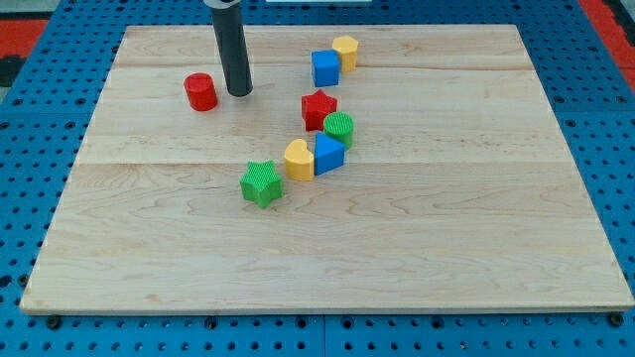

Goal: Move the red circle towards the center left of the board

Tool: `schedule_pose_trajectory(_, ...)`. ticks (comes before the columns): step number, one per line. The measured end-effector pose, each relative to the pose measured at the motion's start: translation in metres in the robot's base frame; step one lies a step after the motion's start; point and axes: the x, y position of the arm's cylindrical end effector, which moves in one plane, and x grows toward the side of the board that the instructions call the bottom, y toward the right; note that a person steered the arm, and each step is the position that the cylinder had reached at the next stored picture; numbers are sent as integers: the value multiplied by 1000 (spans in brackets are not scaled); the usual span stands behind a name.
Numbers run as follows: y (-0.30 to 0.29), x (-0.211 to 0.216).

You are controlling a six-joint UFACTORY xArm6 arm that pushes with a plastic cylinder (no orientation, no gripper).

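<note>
Seemingly my tip [239,94] stands just right of red circle [200,91]; rod top cropped.

A pale wooden counter [476,248] made of joined planks fills most of the view. Around it runs a blue pegboard [595,99] dotted with holes, with red patches [20,35] at the top corners.

The red circle [200,91], a short upright cylinder, stands on the board's upper-left part, apart from the other blocks.
</note>
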Motion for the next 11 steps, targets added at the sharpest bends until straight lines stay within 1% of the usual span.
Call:
schedule_pose_trajectory(2, -11, -15)
schedule_pose_trajectory(6, -11, -24)
schedule_pose_trajectory(7, -41, -31)
schedule_pose_trajectory(8, -47, 22)
schedule_pose_trajectory(9, -55, 33)
schedule_pose_trajectory(10, 36, 28)
schedule_pose_trajectory(11, 58, 70)
